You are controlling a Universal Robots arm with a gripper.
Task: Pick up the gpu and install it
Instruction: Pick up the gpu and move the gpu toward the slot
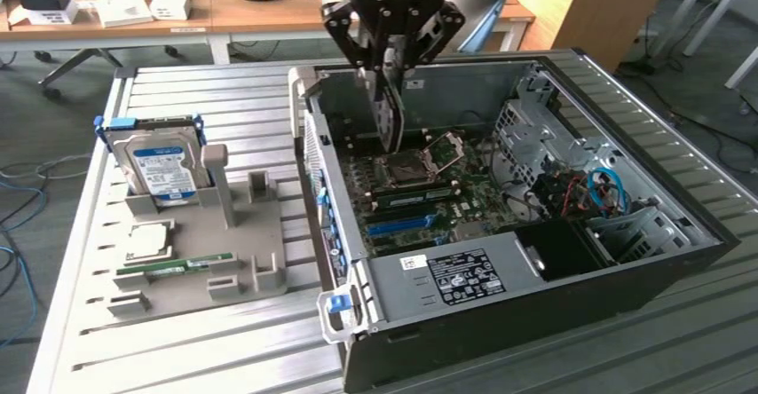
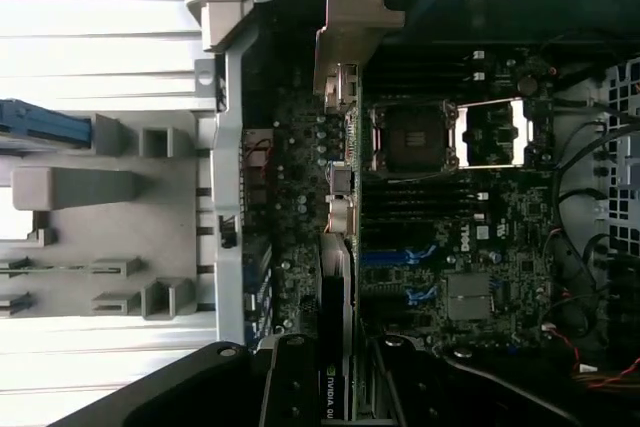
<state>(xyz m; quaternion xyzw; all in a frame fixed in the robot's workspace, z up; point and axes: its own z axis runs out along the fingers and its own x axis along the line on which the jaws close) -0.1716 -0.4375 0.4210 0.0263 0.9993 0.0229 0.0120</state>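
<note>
Your gripper (image 1: 392,73) has its jaws clamped partway shut on the gpu (image 1: 389,117), over the open computer case (image 1: 663,234): picked up, not yet slotted

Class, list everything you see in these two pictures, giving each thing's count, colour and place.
table: one, pale, slatted, under everything.
computer case: one, black, open, on table.
motherboard: one, dark green, inside case.
holder: one, grey, beside case.
hard drive: one, silver with blue label, upright in holder.
RAM stick: one, green, in holder.
square chip: one, silver, on holder.
gpu: one, dark, held above motherboard.
tool: one, black, shut on gpu.
</note>
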